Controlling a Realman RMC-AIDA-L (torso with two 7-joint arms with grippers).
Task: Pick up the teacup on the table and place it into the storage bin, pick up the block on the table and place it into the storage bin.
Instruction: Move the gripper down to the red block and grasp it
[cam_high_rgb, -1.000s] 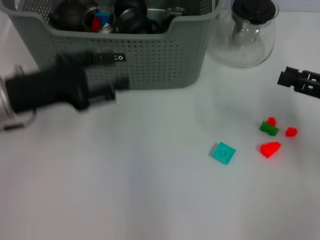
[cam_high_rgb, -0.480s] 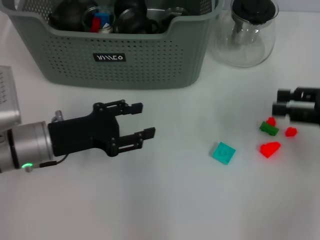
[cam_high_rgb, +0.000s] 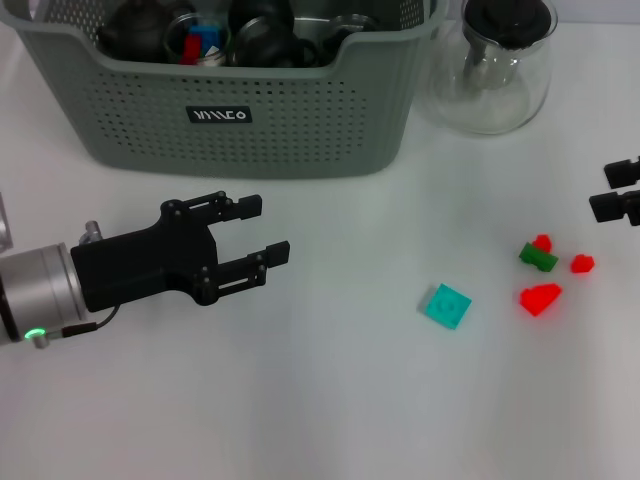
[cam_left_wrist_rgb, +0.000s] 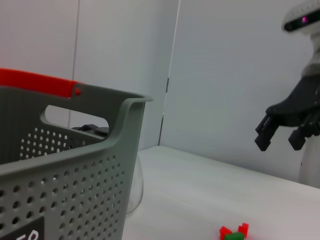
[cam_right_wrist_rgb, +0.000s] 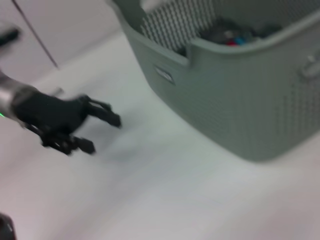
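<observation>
The grey-green storage bin (cam_high_rgb: 330, 130) stands at the back left and holds several dark cup-like items and small red and blue pieces. No teacup shows on the table. A teal block (cam_high_rgb: 446, 305) lies right of centre. Small red and green blocks (cam_high_rgb: 541, 297) lie further right. My left gripper (cam_high_rgb: 268, 228) is open and empty, low over the table in front of the bin. It also shows in the right wrist view (cam_right_wrist_rgb: 95, 132). My right gripper (cam_high_rgb: 618, 190) is open and empty at the right edge, beyond the red blocks. It also shows in the left wrist view (cam_left_wrist_rgb: 280, 134).
A clear glass carafe (cam_high_rgb: 495, 70) with a black lid stands right of the bin. The bin wall (cam_left_wrist_rgb: 75, 165) fills the near side of the left wrist view. The white table (cam_high_rgb: 330, 400) stretches in front.
My left gripper came away from the bin's front wall, down over the table, then drew back slightly to the left. My right gripper dipped toward the red blocks, then withdrew to the right edge.
</observation>
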